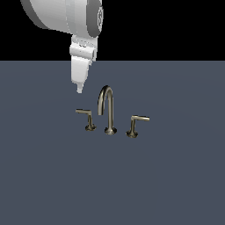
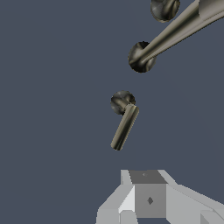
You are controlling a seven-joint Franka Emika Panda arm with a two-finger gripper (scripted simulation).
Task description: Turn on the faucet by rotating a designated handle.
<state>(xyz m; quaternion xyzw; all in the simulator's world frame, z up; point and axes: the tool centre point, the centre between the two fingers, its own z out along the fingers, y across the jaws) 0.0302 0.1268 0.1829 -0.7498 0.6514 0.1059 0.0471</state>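
Brushed metal: the faucet stands near the middle of the flat slate-grey surface, brass-grey against it.
Spout: a tall arched gooseneck on a round base, the highest part of the set.
Handle: the thin L-shaped lever stands on its short flared post just to the exterior view's left of the spout, apart from it.
Handle axis: its arm lies close to level and points to the exterior view's left, away from the spout; in my wrist view the arm shows as a straight bar running out from its round post.
Twin lever: a second handle stands on the spout's other side, its arm pointing to the exterior view's right.
Around: nothing else rests on the surface; the spout crosses a corner of my wrist view beyond the handle.
In the way: open air lies between me and the handle; the spout rises just to the right of my fingers in the exterior view.
My gripper: I hover above the handle, clear of it, fingers pointing down.
Gripper state: holding nothing; I cannot tell how wide the fingers stand.
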